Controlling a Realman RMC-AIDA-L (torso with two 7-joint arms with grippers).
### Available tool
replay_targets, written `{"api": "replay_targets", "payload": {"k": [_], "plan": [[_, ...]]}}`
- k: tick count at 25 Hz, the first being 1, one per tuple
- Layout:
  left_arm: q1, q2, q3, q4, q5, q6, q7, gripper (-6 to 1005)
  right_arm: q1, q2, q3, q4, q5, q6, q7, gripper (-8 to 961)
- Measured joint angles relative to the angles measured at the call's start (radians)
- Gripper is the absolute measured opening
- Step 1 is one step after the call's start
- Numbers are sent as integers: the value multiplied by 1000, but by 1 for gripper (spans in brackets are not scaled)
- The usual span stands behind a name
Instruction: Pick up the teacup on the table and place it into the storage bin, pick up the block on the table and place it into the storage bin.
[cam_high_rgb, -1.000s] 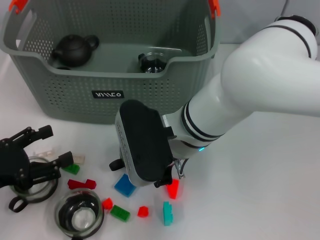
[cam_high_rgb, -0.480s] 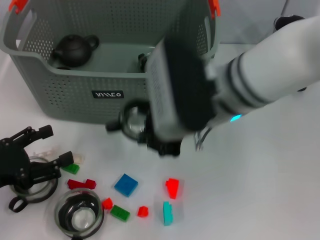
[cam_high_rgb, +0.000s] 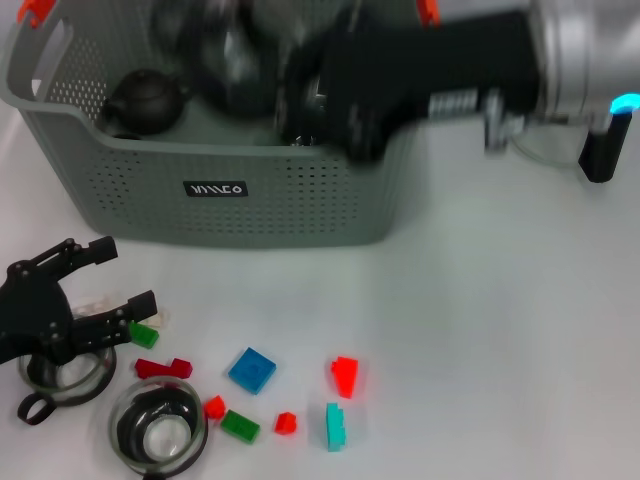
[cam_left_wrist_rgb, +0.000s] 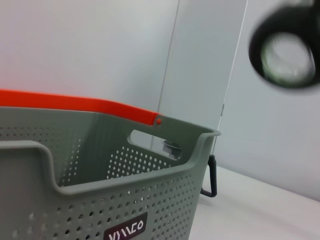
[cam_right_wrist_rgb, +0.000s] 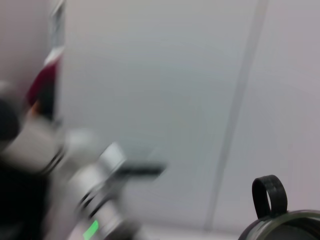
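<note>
A white tabletop (cam_high_rgb: 500, 330) sits before a plain pale wall (cam_left_wrist_rgb: 90, 50) with vertical panel seams.

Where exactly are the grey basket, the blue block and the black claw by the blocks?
storage bin (cam_high_rgb: 215, 188): head view, front wall by the label.
blue block (cam_high_rgb: 251, 369): head view, top face.
left claw (cam_high_rgb: 100, 285): head view, between its fingertips.

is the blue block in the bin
No, the blue block lies on the table, in front of the bin.
</note>
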Motion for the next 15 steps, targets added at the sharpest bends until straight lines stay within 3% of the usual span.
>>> {"api": "replay_targets", "payload": {"k": [3,6,9,15], "plan": [[-1,0,0,0,-1,0,0,935,-11,1,37,57,87,159,0,85],[-2,0,0,-1,-4,3,-3,935,19,-2,34,91,51,336,104,89],[-3,0,-2,-1,-5,6,-5,935,114,-8,35,142,-90,405,218,92],[-5,0,-1,-2,-6,5,-12,934,387,-14,47,346,-488,435,390,99]]}}
